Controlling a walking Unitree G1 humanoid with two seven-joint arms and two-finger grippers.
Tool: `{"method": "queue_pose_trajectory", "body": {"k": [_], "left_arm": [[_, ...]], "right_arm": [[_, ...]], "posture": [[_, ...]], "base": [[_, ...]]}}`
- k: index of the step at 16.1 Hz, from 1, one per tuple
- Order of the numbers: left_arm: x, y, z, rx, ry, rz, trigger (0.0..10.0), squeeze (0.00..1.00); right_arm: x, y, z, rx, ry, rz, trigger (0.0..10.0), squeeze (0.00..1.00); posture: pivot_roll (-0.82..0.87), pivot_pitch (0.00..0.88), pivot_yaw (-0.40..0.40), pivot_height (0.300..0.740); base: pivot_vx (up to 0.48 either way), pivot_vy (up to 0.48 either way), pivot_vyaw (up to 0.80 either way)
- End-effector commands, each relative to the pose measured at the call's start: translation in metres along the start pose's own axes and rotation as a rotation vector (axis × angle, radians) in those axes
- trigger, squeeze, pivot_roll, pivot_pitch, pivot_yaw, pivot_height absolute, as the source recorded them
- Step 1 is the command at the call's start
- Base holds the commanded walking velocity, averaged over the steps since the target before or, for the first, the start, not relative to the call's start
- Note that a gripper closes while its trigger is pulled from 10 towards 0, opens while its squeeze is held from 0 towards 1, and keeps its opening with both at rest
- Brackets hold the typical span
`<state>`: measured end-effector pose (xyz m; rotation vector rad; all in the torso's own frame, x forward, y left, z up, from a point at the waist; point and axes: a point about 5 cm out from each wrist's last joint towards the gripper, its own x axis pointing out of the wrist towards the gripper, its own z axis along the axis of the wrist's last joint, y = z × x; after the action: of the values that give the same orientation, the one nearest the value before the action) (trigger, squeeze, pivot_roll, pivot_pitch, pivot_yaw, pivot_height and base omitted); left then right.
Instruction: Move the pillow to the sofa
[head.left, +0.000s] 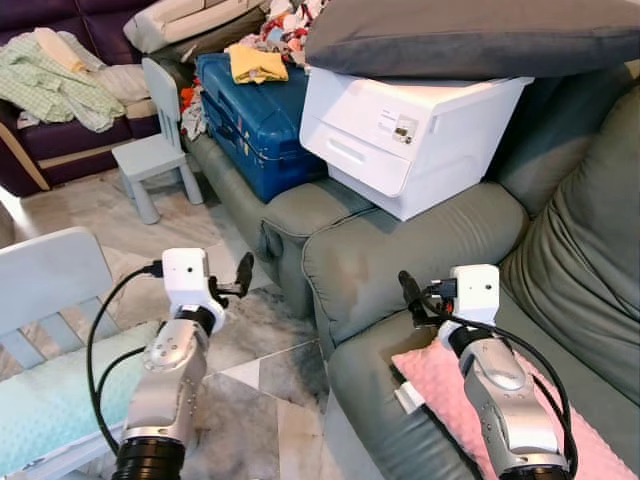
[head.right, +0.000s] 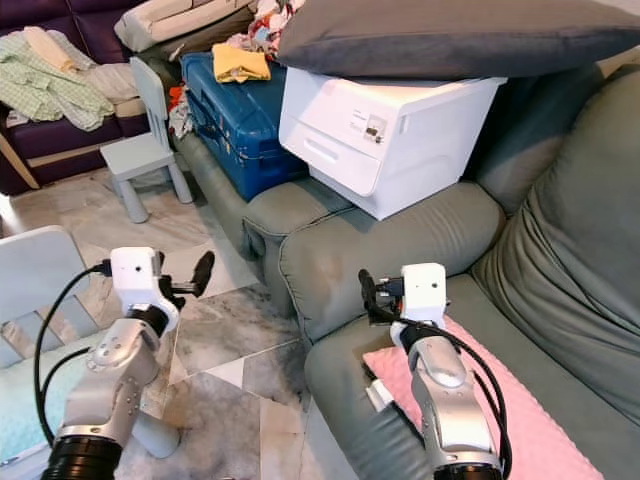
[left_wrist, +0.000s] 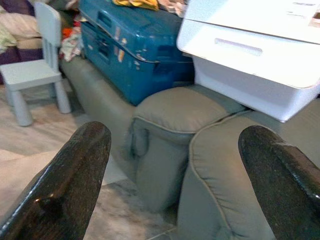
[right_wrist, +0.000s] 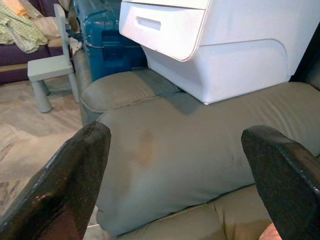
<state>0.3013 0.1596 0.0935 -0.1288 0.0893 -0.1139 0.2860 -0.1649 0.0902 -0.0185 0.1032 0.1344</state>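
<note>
The pink pillow (head.left: 440, 385) lay flat on the grey sofa (head.left: 400, 255) seat, right under the robot's right arm, a white tag poking off its near edge. The right gripper (head.left: 412, 298) hovered above the pillow's front corner, facing the sofa's padded armrest, and its wrist view showed the two black fingers (right_wrist: 65, 187) spread wide with nothing between them (a sliver of pink just peeked in at that frame's lower corner). Over on the left, the left gripper (head.left: 240, 274) hung out over the marble floor (head.left: 260, 390) beside the sofa; its fingers (left_wrist: 60, 185) were likewise splayed wide and empty. The head views showed a white storage box (head.left: 405, 130) perched on the armrest with a dark grey cushion (head.left: 470, 35) on top, a blue suitcase (head.left: 250, 120) lying next to it with a yellow garment (head.left: 255, 62) on its lid, and a pale blue chair (head.left: 40, 340) near the left arm. A small light-blue child's chair (head.left: 155, 140) stood on the floor farther back, and beyond it a purple couch (head.left: 60, 90) was draped with a checked cloth.
</note>
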Motion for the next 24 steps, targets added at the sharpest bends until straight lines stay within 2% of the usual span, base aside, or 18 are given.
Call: {"method": "queue_pose_trajectory", "body": {"k": [1,3,13,17,24], "left_arm": [[0.0032,-0.0023,0.0041,0.006,-0.004,-0.006,10.0,0.0],[0.0059,-0.0052,0.0057,0.0,-0.009,-0.013,10.0,0.0],[0.0094,-0.0041,0.0088,0.0,-0.02,-0.012,10.0,0.0],[0.0099,-0.0043,0.0084,-0.006,-0.017,-0.009,10.0,0.0],[0.0111,-0.0057,0.0082,-0.013,-0.014,-0.012,10.0,0.0]], "right_arm": [[0.0023,0.0028,0.01,-0.011,-0.027,0.015,10.0,0.0],[0.0042,0.0037,0.0148,-0.045,-0.044,0.032,10.0,0.0],[0.0077,0.0085,0.0155,-0.021,-0.044,0.037,10.0,0.0],[0.0079,0.0074,0.0164,-0.013,-0.047,0.03,10.0,0.0],[0.0081,0.0068,0.0172,-0.012,-0.049,0.024,10.0,0.0]], "posture": [[-0.09,0.0,0.022,0.74],[-0.09,0.0,0.023,0.74],[-0.09,0.0,0.028,0.74],[-0.09,0.0,0.027,0.74],[-0.09,0.0,0.029,0.74]], "base": [[0.0,0.0,0.0],[0.0,0.0,0.4],[0.0,0.0,0.77],[0.0,0.064,0.0],[0.0,0.434,0.0]]}}
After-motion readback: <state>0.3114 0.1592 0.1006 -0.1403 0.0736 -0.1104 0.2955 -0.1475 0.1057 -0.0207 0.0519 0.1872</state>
